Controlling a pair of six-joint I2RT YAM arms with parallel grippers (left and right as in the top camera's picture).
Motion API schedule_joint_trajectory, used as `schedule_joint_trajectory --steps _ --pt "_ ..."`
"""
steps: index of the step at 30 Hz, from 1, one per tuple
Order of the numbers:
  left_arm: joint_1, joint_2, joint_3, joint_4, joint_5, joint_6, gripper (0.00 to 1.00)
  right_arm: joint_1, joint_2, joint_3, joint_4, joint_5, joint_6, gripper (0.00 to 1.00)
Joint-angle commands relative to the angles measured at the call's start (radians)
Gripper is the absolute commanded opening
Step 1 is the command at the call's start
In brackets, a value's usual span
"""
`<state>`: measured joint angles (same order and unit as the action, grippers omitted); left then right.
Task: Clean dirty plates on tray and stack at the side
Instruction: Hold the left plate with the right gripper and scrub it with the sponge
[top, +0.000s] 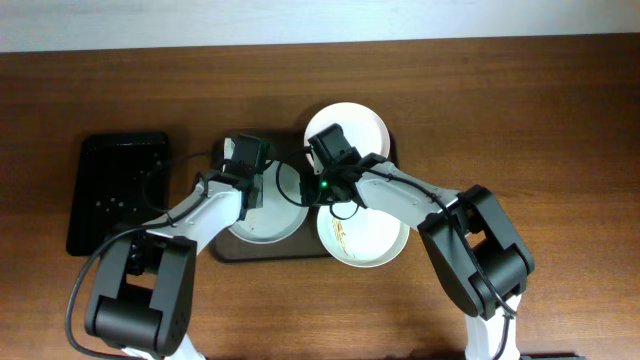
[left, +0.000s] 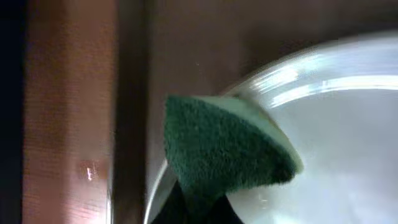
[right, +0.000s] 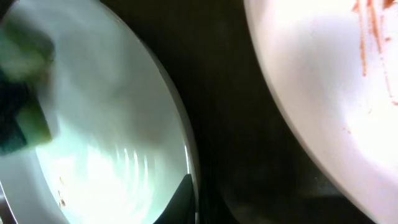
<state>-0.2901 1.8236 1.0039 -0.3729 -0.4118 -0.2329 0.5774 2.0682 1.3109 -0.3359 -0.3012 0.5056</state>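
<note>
Scrubbing looks to be under way on the first of three plates, and none is stacked at the side yet. The left pincer pinches a green sponge, whose pad sits on the rim of the greenish plate at the left of the tray. In the right wrist view this plate shines wet, and a few small brown specks show near its rim, so I judge it not quite clean.

The right pincer hangs over the middle of the tray, between the greenish plate and the smeared plate. One dark fingertip shows at the greenish plate's edge; the pincer is shut, but I cannot tell whether it touches the rim.

The smeared plate lies at the tray's near right corner with orange streaks across it, untouched as far as can be seen. A far plate sits at the tray's back edge; it looks plain white from overhead, though fine marks would be too small to make out. A black tray stands apart on the bench, to the left.

By my reckoning, most of the work is left: finishing this plate, wiping the other two, then stacking all three beside the tray.
</note>
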Motion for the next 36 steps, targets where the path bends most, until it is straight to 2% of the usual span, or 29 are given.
schedule_joint_trajectory --steps 1,2,3,5,8,10,13,15,16,17,21,23,26,27,29,31,33,36 --pt "0.004 0.009 -0.001 0.100 0.010 -0.012 0.01 -0.003 0.014 0.009 -0.004 -0.010 0.001 0.04" --pt "0.004 0.009 -0.001 0.103 0.154 0.023 0.01 -0.003 0.014 0.009 -0.004 -0.010 0.001 0.04" --pt "0.004 0.012 -0.001 0.088 0.359 0.121 0.01 -0.003 0.014 0.009 -0.004 -0.010 0.001 0.04" --pt "0.004 0.013 -0.001 -0.035 0.408 0.150 0.01 -0.003 0.014 0.009 -0.004 -0.010 0.001 0.04" --pt "0.004 0.013 -0.001 -0.166 0.640 0.317 0.01 -0.003 0.014 0.009 -0.003 -0.010 0.001 0.04" --pt "0.004 0.013 -0.001 -0.271 0.688 0.365 0.01 -0.003 0.014 0.009 -0.003 -0.010 0.001 0.04" --pt "0.005 0.013 -0.001 -0.329 0.631 0.392 0.01 -0.003 0.014 0.009 -0.003 -0.010 0.001 0.04" --pt "0.005 0.013 -0.001 -0.360 0.480 0.364 0.01 -0.003 0.014 0.009 -0.003 -0.010 0.001 0.04" --pt "0.005 0.013 -0.001 -0.370 0.401 0.320 0.01 -0.003 0.014 0.009 -0.002 -0.010 0.001 0.04" --pt "0.005 0.013 -0.001 -0.373 0.267 0.212 0.01 -0.003 0.014 0.009 0.003 -0.010 0.001 0.04" --pt "0.005 0.013 -0.001 -0.314 0.048 -0.020 0.01 -0.003 0.014 0.009 0.004 -0.010 0.001 0.04" --pt "0.005 0.013 -0.001 -0.220 0.048 -0.069 0.01 -0.003 0.014 0.009 0.003 -0.010 0.001 0.04" --pt "0.005 0.013 -0.001 -0.068 0.051 -0.070 0.01 -0.003 0.014 0.009 0.003 -0.010 0.001 0.04" --pt "0.005 0.013 -0.001 -0.026 0.079 -0.070 0.01 -0.003 0.014 0.009 0.003 -0.010 0.001 0.04" --pt "0.005 0.013 -0.001 0.029 0.228 -0.064 0.01 -0.003 0.014 0.009 0.003 -0.010 0.001 0.04" --pt "0.005 0.013 -0.001 0.027 0.398 0.038 0.01 -0.003 0.014 0.009 0.003 -0.010 0.001 0.04" --pt "0.005 0.013 -0.001 -0.063 0.580 0.154 0.01 -0.003 0.014 0.009 0.002 -0.010 0.001 0.04" --pt "0.005 0.013 -0.001 -0.254 0.671 0.259 0.01 -0.003 0.014 0.009 0.002 -0.010 0.001 0.04"
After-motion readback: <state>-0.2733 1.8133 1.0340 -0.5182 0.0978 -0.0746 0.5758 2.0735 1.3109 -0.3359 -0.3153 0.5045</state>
